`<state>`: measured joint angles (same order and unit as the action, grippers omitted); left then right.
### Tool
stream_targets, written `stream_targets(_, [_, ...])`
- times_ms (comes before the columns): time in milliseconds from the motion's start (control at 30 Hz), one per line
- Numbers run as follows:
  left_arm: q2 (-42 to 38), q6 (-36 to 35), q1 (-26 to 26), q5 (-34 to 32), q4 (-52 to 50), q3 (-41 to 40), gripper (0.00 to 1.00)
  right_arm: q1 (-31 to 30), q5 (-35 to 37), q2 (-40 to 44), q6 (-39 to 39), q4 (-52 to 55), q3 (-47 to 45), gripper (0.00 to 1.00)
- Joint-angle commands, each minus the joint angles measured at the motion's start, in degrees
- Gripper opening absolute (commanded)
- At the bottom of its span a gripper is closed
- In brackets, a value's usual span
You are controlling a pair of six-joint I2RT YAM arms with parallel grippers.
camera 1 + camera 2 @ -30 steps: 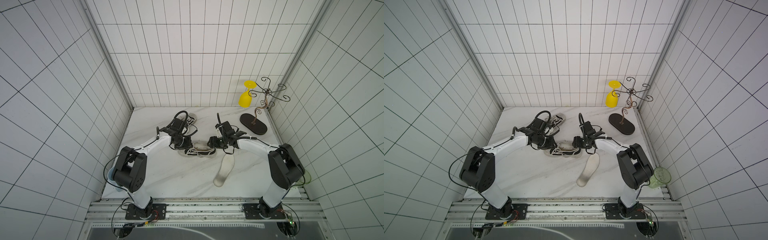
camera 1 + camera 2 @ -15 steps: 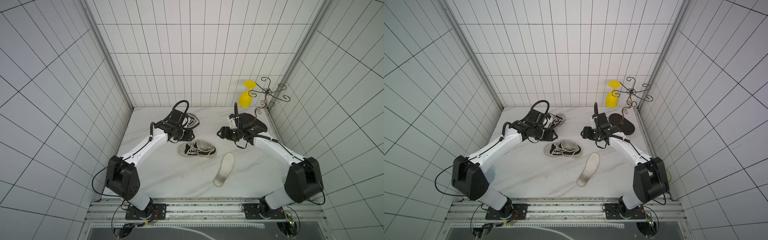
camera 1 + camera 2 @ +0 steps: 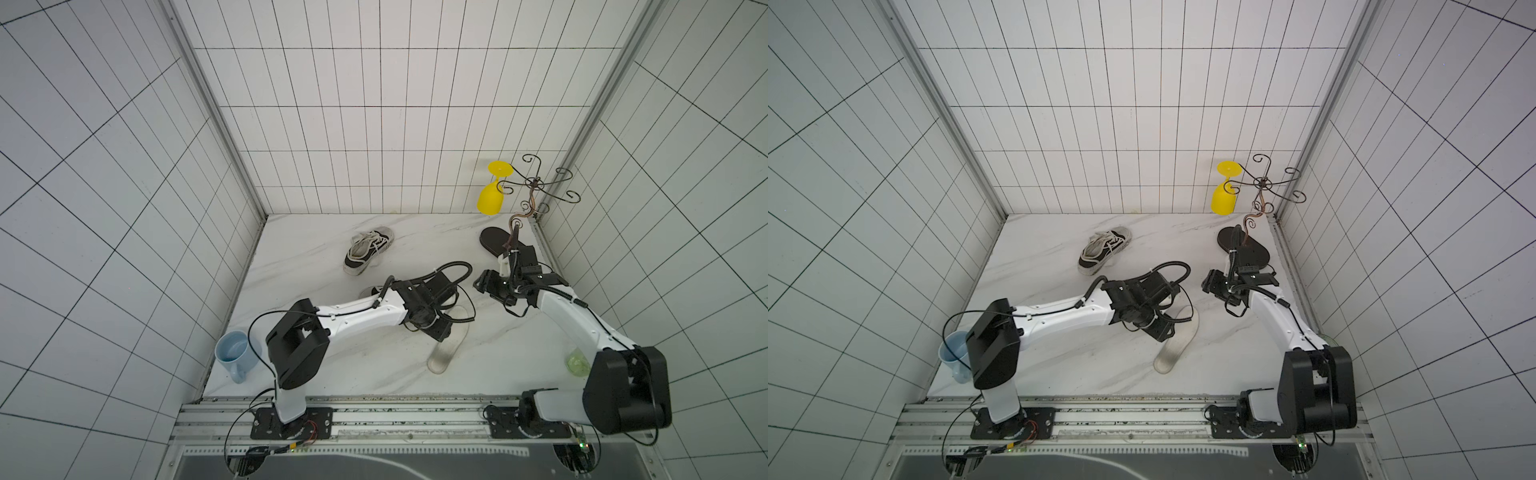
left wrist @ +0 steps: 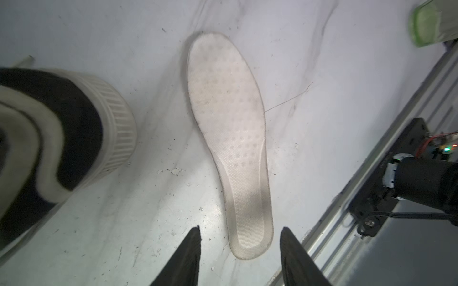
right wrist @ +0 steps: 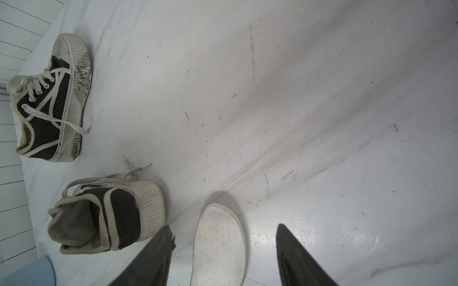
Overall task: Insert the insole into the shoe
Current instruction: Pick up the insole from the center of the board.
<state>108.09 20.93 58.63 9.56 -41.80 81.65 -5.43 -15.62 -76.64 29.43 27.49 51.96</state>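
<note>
Approach step: left gripper [image 4: 240, 229] hovered above insole [image 4: 229, 138] heel, right gripper [image 5: 224, 226] waited, both jaws open and empty; next move needed lowering and pinching the heel.

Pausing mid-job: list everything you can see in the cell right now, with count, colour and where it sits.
insole: one, off-white, flat on the table, front centre
shoes: two, black with white trim; one back centre, the other beside the insole, not touching it, mostly under the left arm
mug: one, light blue, front left corner
glass: one, yellow, hanging upside down from the stand, back right
wire stand: one, dark, oval base, back right
cup: one, translucent green, front right edge
table: one, white marble
left gripper: open, over the insole's heel end
right gripper: open, empty, above the table
</note>
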Motion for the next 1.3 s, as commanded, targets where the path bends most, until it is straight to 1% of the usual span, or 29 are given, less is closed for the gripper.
stream_targets(0, [4.2,2.2,0.1,-4.5,3.3,-0.4,0.50,0.3,-1.6,1.5,1.4,-1.0,-4.6,0.65])
stream_targets(67, [5.9,2.8,0.1,-7.0,3.9,0.4,0.50,0.3,-2.1,2.4,1.7,-1.5,-5.7,0.65])
stream_targets(167, [8.5,2.9,0.1,-7.8,4.1,2.4,0.49,0.2,-2.4,3.5,2.0,-2.0,-6.8,0.65])
stream_targets(333, [11.8,3.7,0.2,-5.8,5.9,3.3,0.43,0.2,-2.4,4.0,1.8,-2.0,-7.1,0.65])
stream_targets(500, [10.5,4.8,0.7,-4.7,7.0,1.6,0.42,0.2,-2.3,3.9,1.6,-2.1,-6.8,0.64])
stream_targets(567, [10.4,5.3,1.2,-5.2,7.3,1.2,0.37,0.2,-2.4,3.7,1.6,-2.3,-6.6,0.64])
stream_targets(633, [11.3,6.0,1.6,-4.8,7.3,1.2,0.28,0.2,-2.4,3.3,1.6,-2.4,-6.3,0.64])
stream_targets(733, [12.1,6.8,3.1,-6.0,7.3,1.1,0.18,0.2,-2.3,3.0,1.1,-2.6,-6.1,0.64])
stream_targets(833, [12.5,8.3,3.5,-6.0,7.4,0.6,0.08,0.2,-1.8,2.9,0.7,-2.3,-6.1,0.64])
stream_targets(900, [12.6,8.7,3.5,-5.6,7.5,0.8,0.01,0.3,-1.5,3.0,0.4,-2.1,-6.3,0.64])
stream_targets(933, [12.6,9.3,3.5,-5.9,7.4,1.0,0.00,0.3,-1.2,3.1,0.3,-1.9,-6.5,0.64])
stream_targets(1033, [12.3,11.3,3.1,-6.2,7.0,2.3,0.00,0.8,-0.4,3.8,-0.4,-1.1,-6.6,0.64])
stream_targets(1133, [9.1,14.8,1.8,-8.0,6.8,3.3,0.00,2.2,-1.4,4.7,-1.3,0.8,-6.3,0.64])
stream_targets(1267, [3.5,19.8,-1.2,-10.1,7.2,4.2,0.00,2.6,-7.6,5.7,-2.7,2.9,-5.6,0.66])
